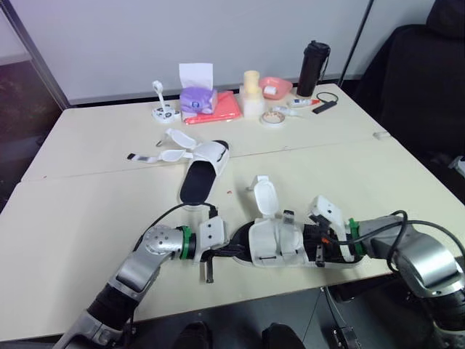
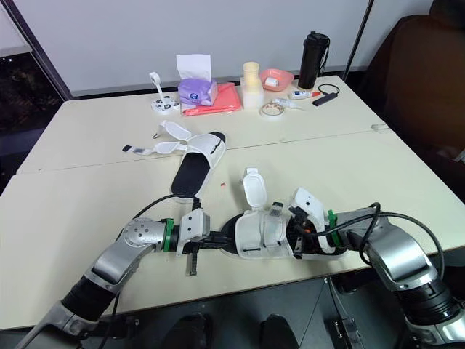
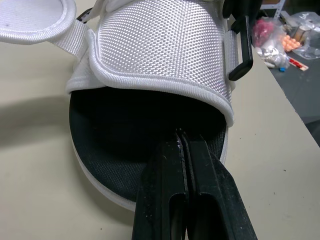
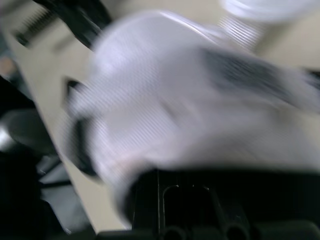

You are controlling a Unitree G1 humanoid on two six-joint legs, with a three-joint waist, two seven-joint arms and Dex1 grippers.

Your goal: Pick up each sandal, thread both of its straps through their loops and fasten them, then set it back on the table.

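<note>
- My left fingers (image 3: 183, 138) are pressed together with nothing visible between them. Their tips lie on the black insole, just inside the open end of the near sandal (image 1: 275, 240).
- My right fingers (image 1: 315, 241) are at the rear edge of the same sandal's upper, right against it. They are shut, but I cannot tell whether they are holding it.
- The sandal lies on the table, its upper between my two sets of fingers. Its long axis runs straight from the left fingers to the right ones.
- A white strap (image 1: 265, 196) stands up loose from the far side of the upper, beyond both sets of fingers and about midway between them. A second loose flap (image 1: 327, 211) rises just beyond my right fingers.
- A black loop (image 3: 243, 47) sits on the side of the upper, ahead of my left fingertips and off to one side.
- I judge the upright strap must be brought over the upper and fed through its loop. The right fingers are nearer the loose flaps, so the left ones look better placed to steady the sole.
- The other sandal (image 1: 202, 174) lies well beyond my left fingers. Its long axis points away from them, and its open straps (image 1: 163, 155) are spread out flat on the table. It looks not yet fastened.
</note>
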